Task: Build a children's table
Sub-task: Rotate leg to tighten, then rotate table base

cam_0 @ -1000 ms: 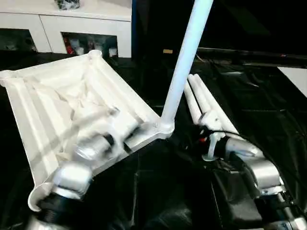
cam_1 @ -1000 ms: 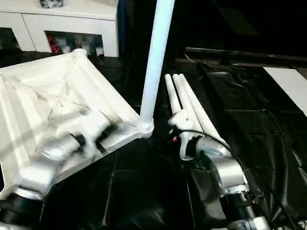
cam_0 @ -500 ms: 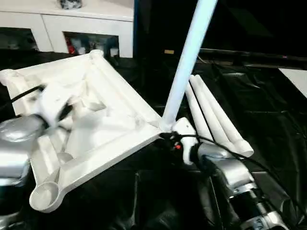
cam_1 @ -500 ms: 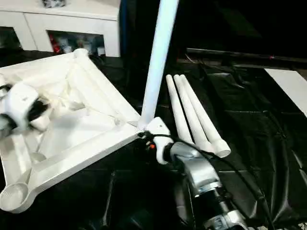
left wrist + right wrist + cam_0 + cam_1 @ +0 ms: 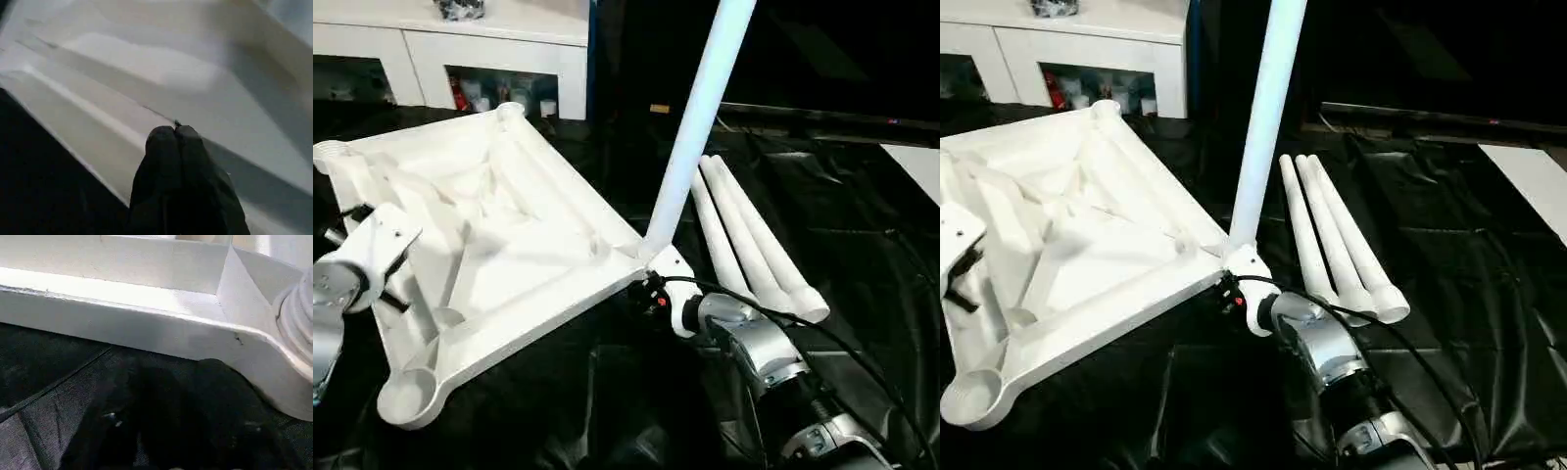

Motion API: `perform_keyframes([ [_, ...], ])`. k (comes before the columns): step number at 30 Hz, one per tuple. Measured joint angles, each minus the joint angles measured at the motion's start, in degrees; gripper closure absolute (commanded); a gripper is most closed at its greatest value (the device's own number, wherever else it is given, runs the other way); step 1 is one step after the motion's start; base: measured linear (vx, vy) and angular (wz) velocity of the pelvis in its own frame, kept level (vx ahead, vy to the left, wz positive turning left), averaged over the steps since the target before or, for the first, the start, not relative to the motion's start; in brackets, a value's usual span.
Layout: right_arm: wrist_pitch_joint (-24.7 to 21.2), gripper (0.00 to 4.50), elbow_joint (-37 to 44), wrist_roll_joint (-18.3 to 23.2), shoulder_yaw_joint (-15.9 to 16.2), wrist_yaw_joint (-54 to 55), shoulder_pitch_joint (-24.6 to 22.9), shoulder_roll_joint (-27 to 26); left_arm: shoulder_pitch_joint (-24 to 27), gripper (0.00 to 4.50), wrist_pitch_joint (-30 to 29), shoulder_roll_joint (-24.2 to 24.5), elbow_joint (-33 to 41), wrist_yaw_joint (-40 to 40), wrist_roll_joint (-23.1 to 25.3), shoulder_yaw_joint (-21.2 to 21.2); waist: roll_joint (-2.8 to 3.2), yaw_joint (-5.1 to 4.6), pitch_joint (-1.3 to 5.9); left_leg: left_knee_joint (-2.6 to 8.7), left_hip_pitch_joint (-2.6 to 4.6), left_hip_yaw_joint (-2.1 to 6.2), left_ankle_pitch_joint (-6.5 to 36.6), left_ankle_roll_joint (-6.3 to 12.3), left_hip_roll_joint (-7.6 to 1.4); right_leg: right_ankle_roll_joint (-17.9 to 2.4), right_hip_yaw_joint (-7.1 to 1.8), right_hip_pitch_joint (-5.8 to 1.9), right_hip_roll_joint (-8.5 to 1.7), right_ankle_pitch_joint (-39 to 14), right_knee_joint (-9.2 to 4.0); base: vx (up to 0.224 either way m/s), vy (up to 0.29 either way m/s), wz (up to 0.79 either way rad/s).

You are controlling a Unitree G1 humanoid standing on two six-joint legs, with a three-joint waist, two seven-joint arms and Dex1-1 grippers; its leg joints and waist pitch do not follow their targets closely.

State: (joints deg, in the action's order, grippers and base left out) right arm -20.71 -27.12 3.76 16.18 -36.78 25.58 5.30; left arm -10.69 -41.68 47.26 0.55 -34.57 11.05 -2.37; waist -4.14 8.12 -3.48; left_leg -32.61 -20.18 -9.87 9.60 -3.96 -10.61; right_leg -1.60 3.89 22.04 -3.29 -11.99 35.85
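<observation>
Leg [image 5: 700,117] upright in tabletop [image 5: 509,245] corner — three legs [image 5: 754,245] beside.

Upright leg [image 5: 697,117] cut off above; right gripper [image 5: 181,431] too dark to read

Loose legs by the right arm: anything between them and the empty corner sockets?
Nothing visible lies on the tabletop between the three loose legs and its empty sockets. The one fitted leg stands in the right-hand corner, and the right gripper sits at that corner.
</observation>
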Motion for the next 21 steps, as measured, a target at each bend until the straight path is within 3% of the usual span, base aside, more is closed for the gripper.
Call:
perform_keyframes([
  [5, 2.8, 3.21, -4.6, -0.3, -0.2, 0.9, 2.2, -0.9, 3.6, 4.5, -2.4, 3.8, 3.1, -5.0, -0.1, 3.5, -0.01, -0.15, 0.0, 0.0, 0.08, 0.01, 0.0, -0.01, -0.02, 0.0, 0.01, 0.02, 0.0, 0.0, 0.02, 0.0, 0.0, 0.0],
  [9, 4.0, 3.44, -7.3, -0.7, -0.6, 1.5, 3.7, -1.6, 4.5, 4.5, -2.4, 4.5, 5.3, -8.4, -1.4, 3.9, -0.04, -0.04, -0.04, 0.01, 0.08, 0.01, 0.0, -0.01, -0.02, -0.1, 0.0, 0.01, 0.01, 0.0, 0.03, 0.0, 0.0, 0.0],
  [11, 5.3, 3.79, -9.8, -1.0, -1.2, 1.8, 4.8, -2.4, 6.1, 4.5, -1.7, 6.6, 7.4, -11.8, -3.2, 4.8, -0.23, -0.09, -0.05, 0.01, 0.12, 0.01, 0.0, -0.01, -0.02, 0.0, 0.01, 0.02, 0.01, 0.0, 0.05, 0.0, 0.0, 0.0],
  [15, 6.5, 3.99, -13.0, -1.0, -1.8, 2.4, 6.5, -3.3, 8.3, 4.5, 0.7, 8.6, 10.8, -17.1, -6.3, 5.5, -0.52, -0.02, -0.01, 0.0, 0.13, 0.0, 0.0, -0.01, -0.02, 0.1, -0.01, 0.03, 0.0, -0.1, 0.04, 0.0, 0.0, 0.0],
  [21, 8.6, 4.47, -17.0, -1.3, -2.2, 2.7, 8.8, -4.2, 10.4, 4.5, 1.7, 8.8, 17.5, -25.2, -12.6, 6.6, -0.72, 0.11, 0.09, 0.0, 0.1, -0.02, 0.0, -0.01, 0.0, 0.0, -0.04, 0.01, 0.0, 0.0, 0.03, 0.0, 0.0, 0.0],
])
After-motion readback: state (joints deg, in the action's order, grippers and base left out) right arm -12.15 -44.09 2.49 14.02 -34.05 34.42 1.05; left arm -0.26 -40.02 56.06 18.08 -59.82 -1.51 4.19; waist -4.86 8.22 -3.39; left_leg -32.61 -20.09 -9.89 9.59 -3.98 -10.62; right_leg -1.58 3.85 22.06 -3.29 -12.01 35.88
